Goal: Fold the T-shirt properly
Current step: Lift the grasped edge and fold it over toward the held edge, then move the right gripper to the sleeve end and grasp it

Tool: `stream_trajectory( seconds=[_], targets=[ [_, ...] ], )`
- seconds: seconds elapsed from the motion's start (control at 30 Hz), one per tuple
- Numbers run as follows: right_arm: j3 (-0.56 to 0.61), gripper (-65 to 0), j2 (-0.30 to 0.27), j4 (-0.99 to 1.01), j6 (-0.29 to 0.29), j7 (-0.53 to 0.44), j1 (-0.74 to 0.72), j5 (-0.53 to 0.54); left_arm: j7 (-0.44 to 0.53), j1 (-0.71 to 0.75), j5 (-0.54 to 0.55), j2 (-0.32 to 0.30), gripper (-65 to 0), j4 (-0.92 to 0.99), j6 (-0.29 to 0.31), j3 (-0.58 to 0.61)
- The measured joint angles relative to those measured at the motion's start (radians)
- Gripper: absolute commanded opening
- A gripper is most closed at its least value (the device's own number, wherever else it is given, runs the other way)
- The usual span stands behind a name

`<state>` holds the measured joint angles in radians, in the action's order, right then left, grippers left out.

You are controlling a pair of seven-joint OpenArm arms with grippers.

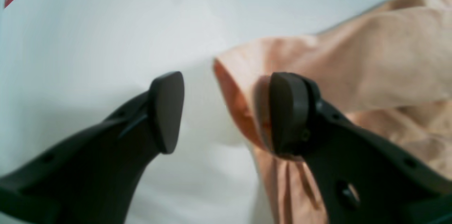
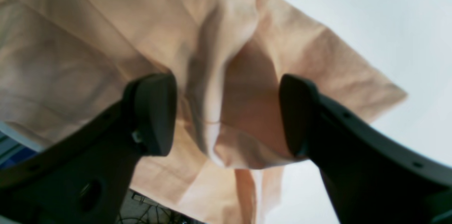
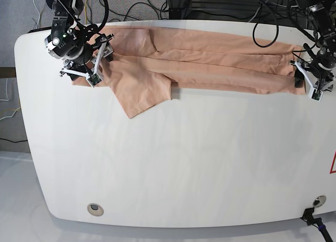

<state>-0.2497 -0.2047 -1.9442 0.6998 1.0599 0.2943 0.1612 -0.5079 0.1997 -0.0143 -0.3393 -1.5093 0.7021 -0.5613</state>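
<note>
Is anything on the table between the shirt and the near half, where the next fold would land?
Nothing visible. The table in front of the T-shirt is bare; both arms sit at the shirt's ends, jaws open around cloth.

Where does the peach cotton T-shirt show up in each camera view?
Left wrist: peach cotton T-shirt fills the right side, beside the left gripper.
Right wrist: centre and left, behind the right gripper.
Base: a long band along the far edge.
Shared landmark: white table.
</note>
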Motion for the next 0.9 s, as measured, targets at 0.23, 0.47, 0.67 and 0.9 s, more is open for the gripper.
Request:
stream_trajectory(
  seconds=[0.23, 0.47, 0.67, 0.9],
  targets=[
    [-0.018, -21.2, 0.008, -0.011, 0.0, 0.007, -0.114, 0.115, 0.007, -0.056, 0.012, -0.013, -28.8, -0.048, -0.002, -0.001],
    [-0.042, -21.2, 0.059, 0.065, 0.001, 0.005, -0.266, 0.145, -0.002, -0.084, 0.008, 0.025, -28.8, -0.095, 0.008, 0.023],
    [-0.048, -21.2, 0.09, 0.259, -0.002, 0.001, -0.39, 0.135, -0.009, -0.077, 0.002, 0.053, -28.8, -0.135, 0.005, 0.027],
    [-0.044, -21.2, 0.091, 0.5, -0.008, -0.091, -0.452, 0.128, -0.008, -0.079, 0.0, 0.05, -28.8, -0.142, 0.002, 0.023]
  ],
)
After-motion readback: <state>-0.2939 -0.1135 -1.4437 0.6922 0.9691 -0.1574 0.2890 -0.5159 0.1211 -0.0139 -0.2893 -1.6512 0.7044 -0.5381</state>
